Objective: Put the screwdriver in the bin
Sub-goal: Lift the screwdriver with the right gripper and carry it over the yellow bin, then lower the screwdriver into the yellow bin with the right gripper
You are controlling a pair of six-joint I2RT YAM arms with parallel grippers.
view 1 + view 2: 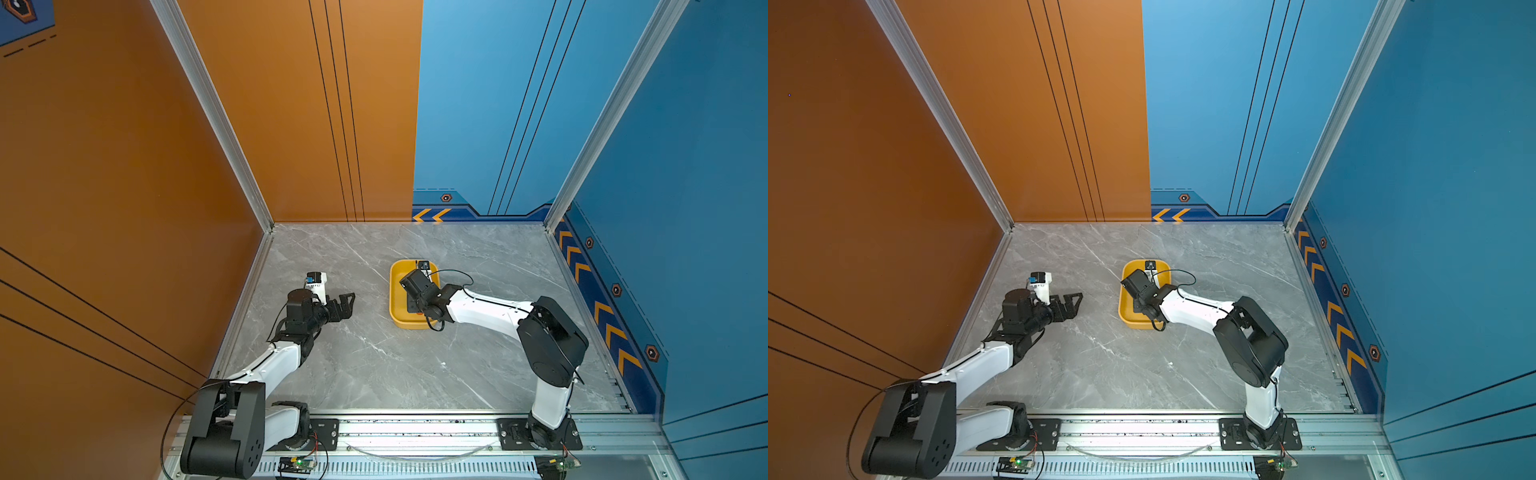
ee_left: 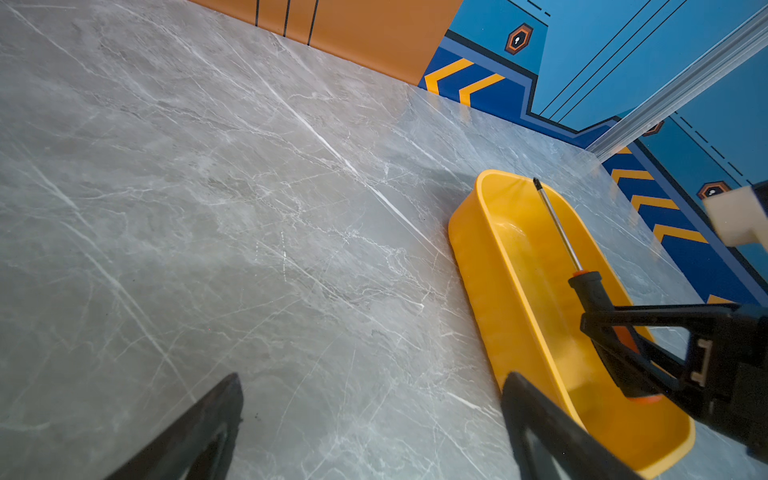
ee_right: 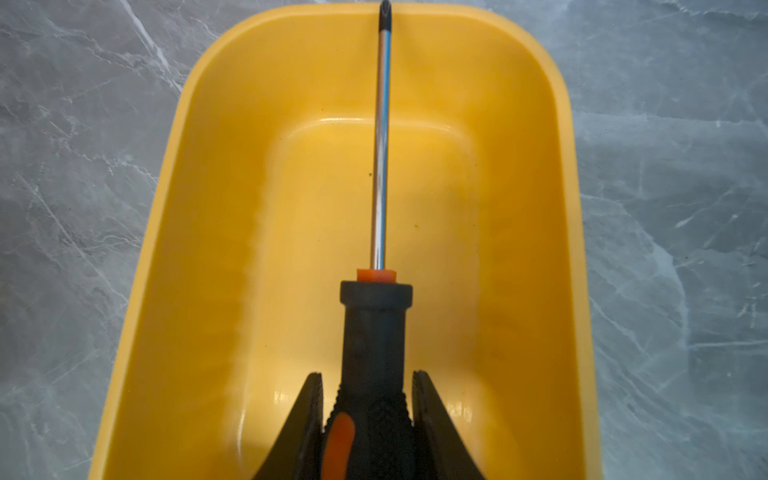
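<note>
1. Right claw (image 3: 368,378): closed narrow on the black handle of the screwdriver (image 3: 380,166). My two fingers press the ribbed section of the handle from opposite sides, behind the orange collar.

2. Screwdriver position: held over the inside of the bin (image 3: 216,208), with the shaft running along the bin's long axis. The dark tip lies at the far short rim (contact with that rim cannot be confirmed). In the left wrist view the screwdriver (image 2: 559,226) slopes from the tip down to the orange butt end, which sits low inside the bin (image 2: 478,270). I cannot tell whether the butt rests on the bin floor.

3. Bin position: on the bench (image 1: 374,365), slightly right of centre and nearer the back edge than the front edge, long sides running front to back. In both top views my right wrist covers much of the bin (image 1: 395,299) (image 1: 1124,299).

4. Left claw (image 2: 372,378): fingers spread wide, holding nothing. It sits toward the left edge of the bench (image 1: 1100,365), pointing at the bin and well apart from it
</note>
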